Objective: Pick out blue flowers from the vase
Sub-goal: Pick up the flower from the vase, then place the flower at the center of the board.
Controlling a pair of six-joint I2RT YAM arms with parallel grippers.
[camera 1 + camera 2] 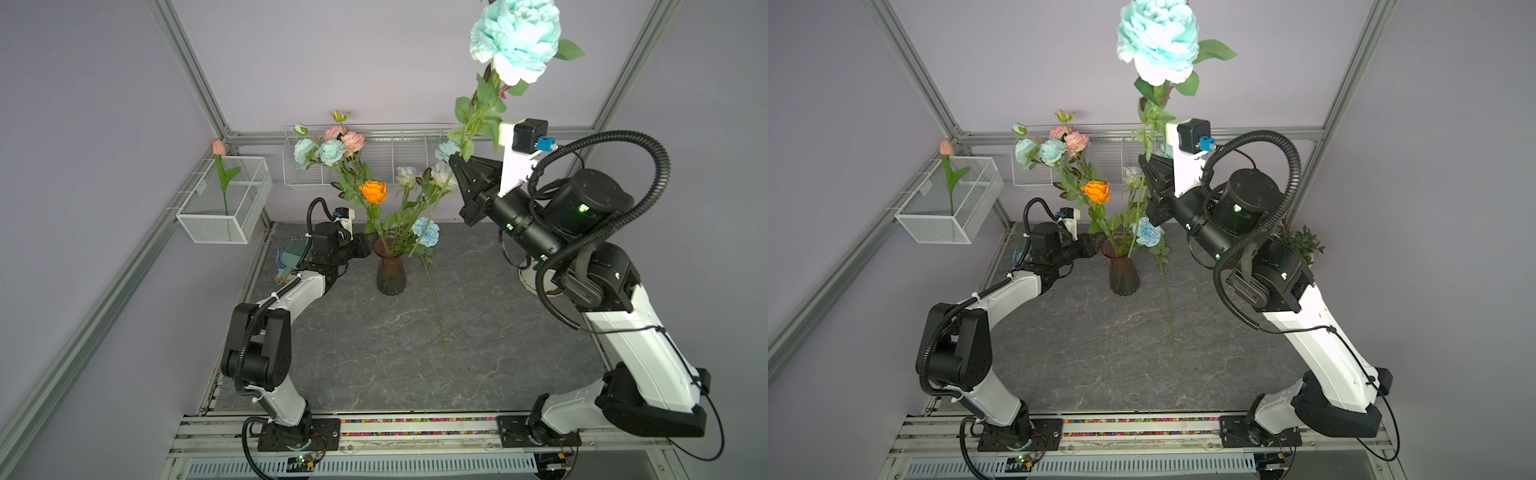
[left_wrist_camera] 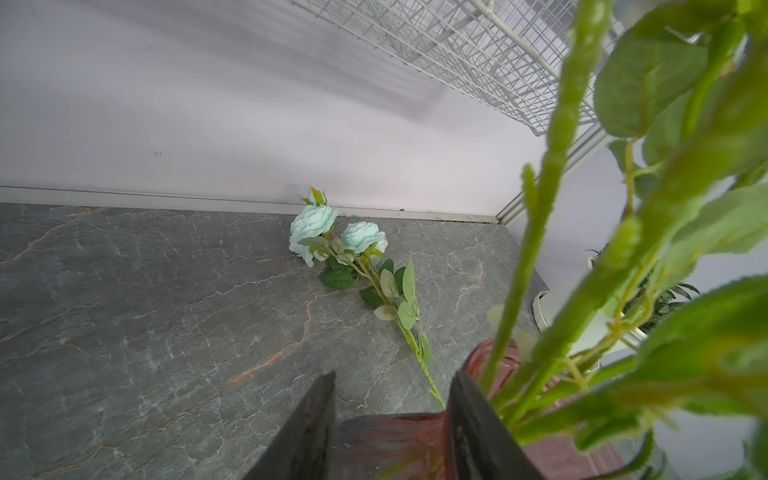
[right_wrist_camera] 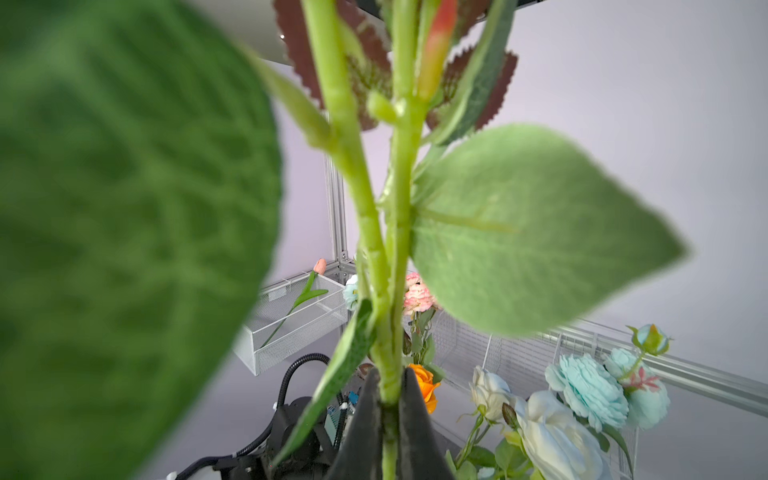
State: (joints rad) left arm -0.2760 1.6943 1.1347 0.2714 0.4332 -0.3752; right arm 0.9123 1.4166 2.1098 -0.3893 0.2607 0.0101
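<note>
Left wrist cam has the left jaws partway apart and clamped on the vase [image 2: 390, 440] up by its mouth, dark glass filling the gap between them, green stems crowding out of it. Past that a blue spray [image 2: 332, 237] lies flat on the bench [image 2: 145, 311] by the wall. In both top views a blue stem [image 1: 426, 230] lies on the bench just right of the vase. Further right, the right jaws are squeezed tight on the stalk of a big blue flower [image 1: 515, 37], its head way up above the rest of the bunch. Grey marbled bench, lilac walls, white wire baskets [image 1: 220, 199] hung on the frame
</note>
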